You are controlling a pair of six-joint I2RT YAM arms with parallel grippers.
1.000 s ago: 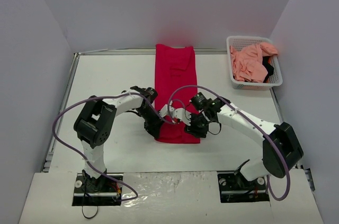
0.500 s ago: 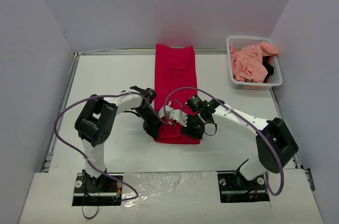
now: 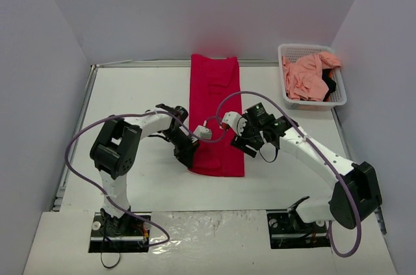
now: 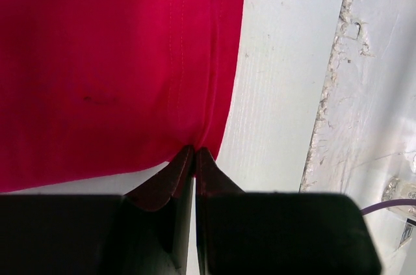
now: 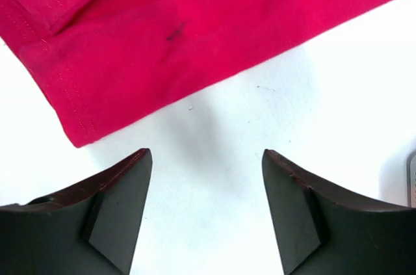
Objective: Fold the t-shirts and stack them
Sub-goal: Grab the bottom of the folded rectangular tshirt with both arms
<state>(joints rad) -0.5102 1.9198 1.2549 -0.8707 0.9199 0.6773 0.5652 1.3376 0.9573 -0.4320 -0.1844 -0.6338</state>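
The crimson red t-shirt (image 3: 216, 103) lies folded in a long strip down the middle of the table. My left gripper (image 3: 187, 156) is at its near left corner. In the left wrist view the gripper (image 4: 195, 151) is shut on the edge of the red shirt (image 4: 110, 60). My right gripper (image 3: 244, 143) is open and empty just right of the shirt's right edge. In the right wrist view the gripper (image 5: 207, 153) hovers over bare table beside the red shirt's corner (image 5: 162, 28). The salmon pink t-shirt (image 3: 305, 73) and a bit of black garment (image 3: 330, 85) lie in the basket.
The white lattice basket (image 3: 313, 103) stands at the back right of the table. A raised metal rail (image 3: 78, 125) runs along the table's left edge. Purple cables loop from both arms above the shirt's near half.
My right gripper has let go of the shirt's near right corner, opened, and moved away to the right. The shirt's near edge now lies flat. My left gripper has stayed put.
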